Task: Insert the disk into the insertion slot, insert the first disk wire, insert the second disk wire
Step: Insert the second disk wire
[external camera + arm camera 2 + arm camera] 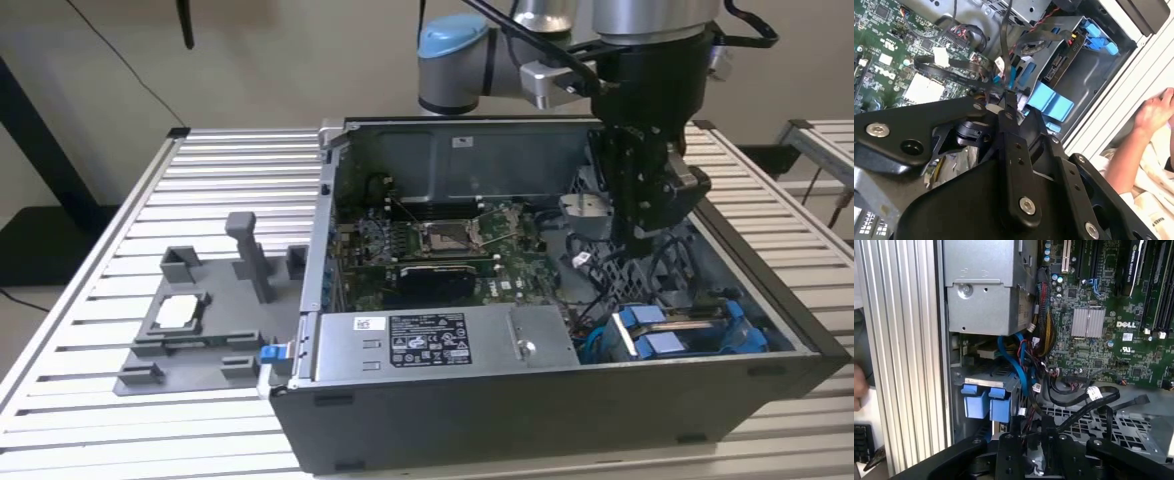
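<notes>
Pincer (1007,100) sits nose-down among loose wires (949,71) inside the case (534,420). It's partly open. Disk (654,335) looks seated in the slot (1089,82), low toward the exterior view's right, blue tabs facing out. So I read the step in hand as wire insertion.

To do it well:
- Square the plug to the disk's port.
- Push straight along the port axis, no side load.
- Keep the blue wire (1020,365) and the black bundle from snagging.
- A person's hand (1154,110) is just outside the case wall, so go slow.

Arm (641,60) stands vertical from the top of the exterior frame, wrist pointing down at a slight tilt, on the exterior view's right of the motherboard (441,240).
</notes>
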`<action>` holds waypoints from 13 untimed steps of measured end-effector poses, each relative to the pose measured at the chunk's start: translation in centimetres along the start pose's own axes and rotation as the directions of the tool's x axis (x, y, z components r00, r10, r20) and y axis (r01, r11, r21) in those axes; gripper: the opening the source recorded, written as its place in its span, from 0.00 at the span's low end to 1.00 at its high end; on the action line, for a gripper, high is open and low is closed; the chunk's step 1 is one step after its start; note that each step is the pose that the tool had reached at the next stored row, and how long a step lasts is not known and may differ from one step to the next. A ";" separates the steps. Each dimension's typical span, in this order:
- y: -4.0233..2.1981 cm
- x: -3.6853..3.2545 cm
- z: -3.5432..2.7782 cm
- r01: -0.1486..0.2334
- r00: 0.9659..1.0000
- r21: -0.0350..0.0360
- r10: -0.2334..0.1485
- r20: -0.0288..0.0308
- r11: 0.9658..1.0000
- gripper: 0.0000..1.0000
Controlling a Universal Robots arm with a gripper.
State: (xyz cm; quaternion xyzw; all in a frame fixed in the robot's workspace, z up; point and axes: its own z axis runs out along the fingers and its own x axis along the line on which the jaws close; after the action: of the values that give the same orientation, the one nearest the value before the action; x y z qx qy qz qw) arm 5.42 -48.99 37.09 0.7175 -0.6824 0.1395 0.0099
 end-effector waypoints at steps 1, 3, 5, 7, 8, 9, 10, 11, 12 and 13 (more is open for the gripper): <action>0.01 -0.01 0.03 0.000 1.000 0.000 0.000 -0.001 1.000 0.31; 0.03 -0.03 0.14 0.001 1.000 0.001 -0.001 -0.005 1.000 0.31; 0.06 -0.06 0.27 0.001 1.000 0.002 -0.001 -0.008 1.000 0.31; 0.07 -0.08 0.33 0.001 1.000 0.004 -0.001 -0.009 1.000 0.31; 0.07 -0.08 0.33 0.001 1.000 0.004 -0.001 -0.009 1.000 0.31; 0.07 -0.07 0.33 0.001 1.000 0.004 -0.001 -0.009 1.000 0.29; 0.07 -0.07 0.34 0.001 1.000 0.004 -0.001 -0.009 1.000 0.29; 0.07 -0.08 0.34 0.001 1.000 0.005 -0.001 -0.009 1.000 0.29; 0.08 -0.07 0.35 0.001 1.000 0.005 -0.001 -0.009 1.000 0.21; 0.08 -0.05 0.36 0.000 1.000 0.005 0.000 -0.008 1.000 0.21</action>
State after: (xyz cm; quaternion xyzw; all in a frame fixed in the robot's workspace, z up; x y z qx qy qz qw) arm 5.40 -49.02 36.72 0.7171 -0.6818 0.1441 0.0111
